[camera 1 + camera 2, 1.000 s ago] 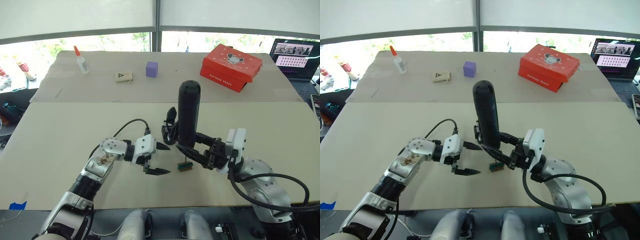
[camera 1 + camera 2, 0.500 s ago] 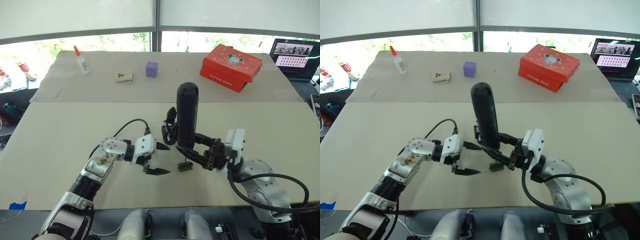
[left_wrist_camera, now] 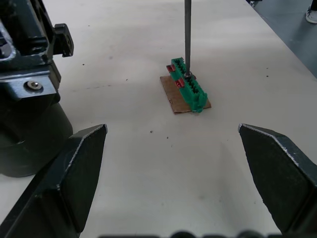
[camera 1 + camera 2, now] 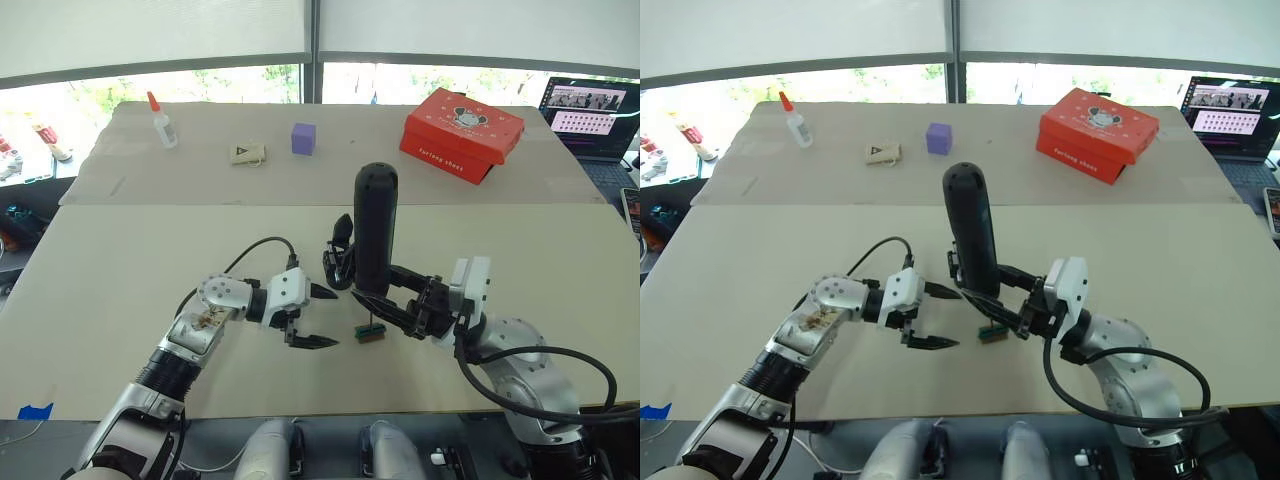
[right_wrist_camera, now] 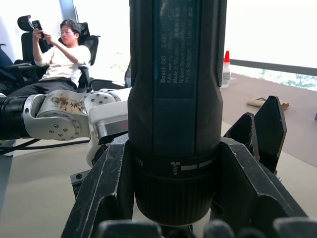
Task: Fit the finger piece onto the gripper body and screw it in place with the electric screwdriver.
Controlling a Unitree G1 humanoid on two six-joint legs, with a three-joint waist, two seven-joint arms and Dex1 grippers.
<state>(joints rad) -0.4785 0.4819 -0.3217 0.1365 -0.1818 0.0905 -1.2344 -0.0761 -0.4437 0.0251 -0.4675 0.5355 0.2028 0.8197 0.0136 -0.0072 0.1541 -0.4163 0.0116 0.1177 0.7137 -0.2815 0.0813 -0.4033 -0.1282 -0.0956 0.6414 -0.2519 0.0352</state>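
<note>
The worktop [image 4: 120, 260] carries the job. The right tool [image 4: 385, 300] grips the screwdriver [image 4: 375, 230] upright, its bit resting on the green block [image 3: 188, 88], probably to pick up a screw. The body [image 4: 340, 262] stands just behind the screwdriver. The left tool [image 4: 318, 316] hovers released beside the block. The finger piece cannot be singled out.

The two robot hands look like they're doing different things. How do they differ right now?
The right gripper is clamped around the electric screwdriver, holding it upright; the left gripper holds nothing. The right gripper's fingers are closed on the tool's lower end, while the left gripper's fingers are spread wide apart. The left gripper points toward a small green block on the table, where the screwdriver's bit comes down. Both have two black pointed fingers on white arms.
</note>
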